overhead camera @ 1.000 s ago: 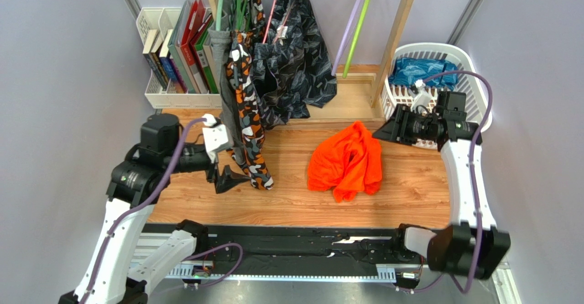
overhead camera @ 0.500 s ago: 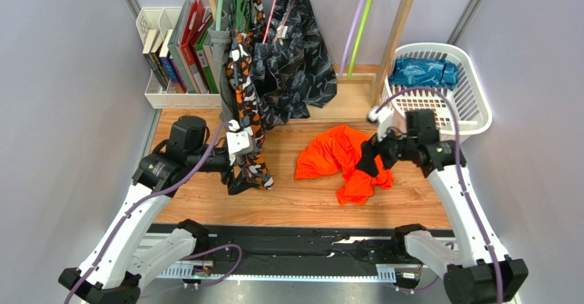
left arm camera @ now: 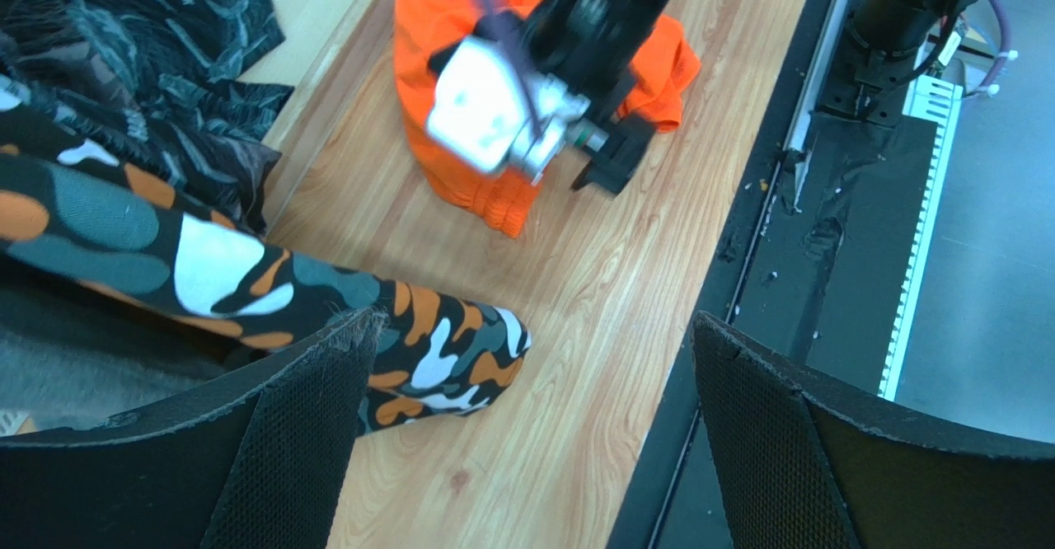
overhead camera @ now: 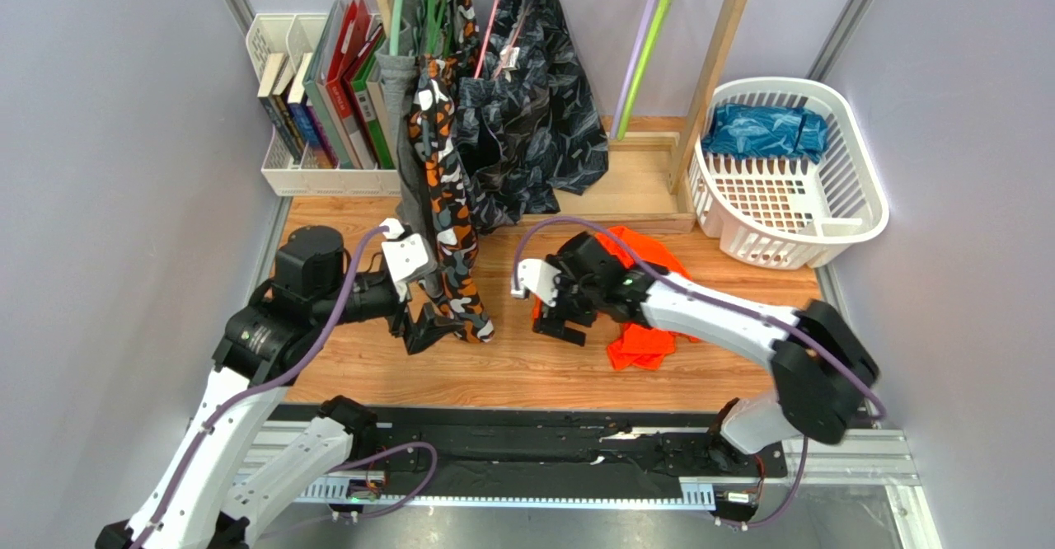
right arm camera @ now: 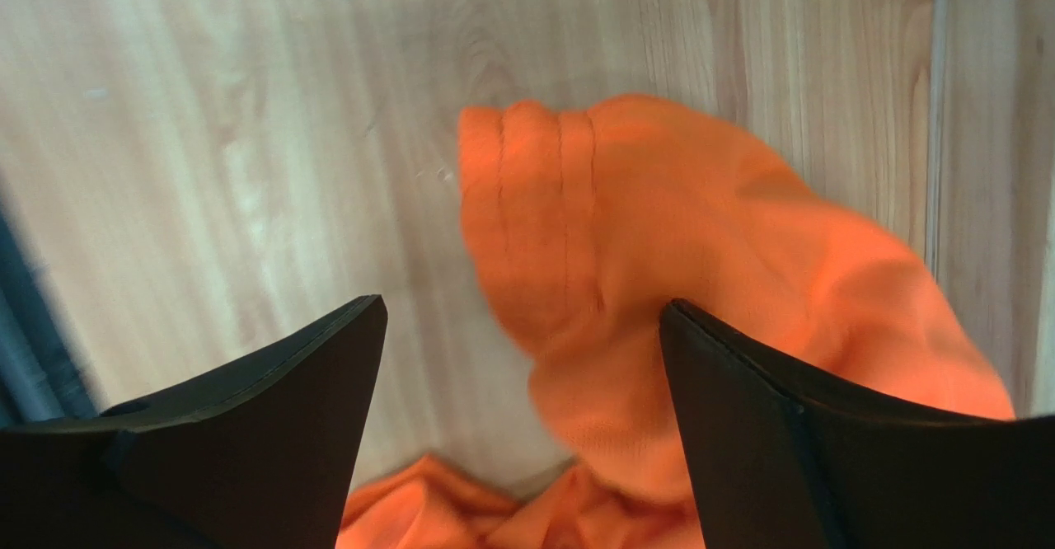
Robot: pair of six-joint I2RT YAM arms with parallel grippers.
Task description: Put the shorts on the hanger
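Orange cloth at the right fingers: the right fingers [overhead camera: 560, 324] are spread wide and point down over the 9 o'clock edge of the shorts [overhead camera: 640, 345]. The wrist view shows a stitched fold of the mesh in the gap between them, not pinched. Whether the tips touch the fabric cannot be told.
Left fingers: the left fingers [overhead camera: 421, 327] are likewise parted wide and hold nothing. They hover high beside the hem of the camo garment [overhead camera: 448, 271], which trails onto the bench [overhead camera: 520, 376]. Contact with that hem cannot be told.
Shorts: a crumpled heap on the bench, right of centre, partly under the right arm. Waistband and drawstring are not made out.
Hanger: the lime-green hanger [overhead camera: 648, 55] hangs at the back with nothing on it as far as shows. It is at about 12 o'clock from the shorts and well apart from them, just beside a lavender hanger [overhead camera: 634, 48].
Done: nothing of the hanging itself, by my reading; the shorts are neither lifted nor spread.
Left to do: close on the fold, raise and open the shorts, fetch the hanger, then drape the waist over it.
Step in hand: most likely a renewed grasp of the shorts by the right arm.
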